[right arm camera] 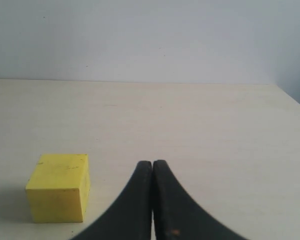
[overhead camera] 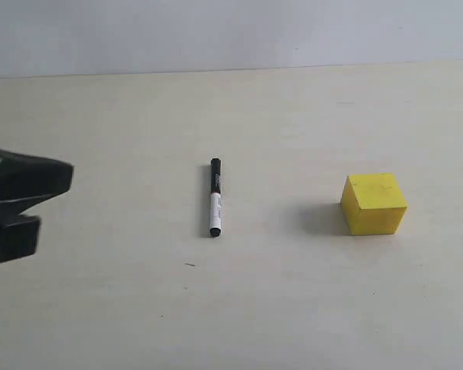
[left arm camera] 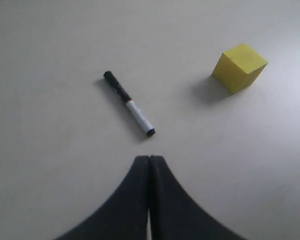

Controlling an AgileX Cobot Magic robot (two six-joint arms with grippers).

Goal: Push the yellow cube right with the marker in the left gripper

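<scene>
The marker (overhead camera: pixel 214 197) lies loose on the table near the middle, black cap pointing away, white barrel nearer. It shows in the left wrist view too, the marker (left arm camera: pixel 129 103) just beyond my fingertips. The yellow cube (overhead camera: pixel 374 203) sits to the marker's right, apart from it; the cube (left arm camera: pixel 239 67) and cube (right arm camera: pixel 58 187) appear in both wrist views. My left gripper (overhead camera: pixel 58 183) hangs at the far left edge, well clear of the marker. Its fingers (left arm camera: pixel 150 159) are pressed together, holding nothing. My right gripper (right arm camera: pixel 153 163) is shut and empty, beside the cube without touching it.
The pale table (overhead camera: pixel 293 308) stretches flat around both objects. A grey wall (overhead camera: pixel 231 31) rises behind its far edge. The table's right edge (right arm camera: pixel 295 102) shows in the right wrist view.
</scene>
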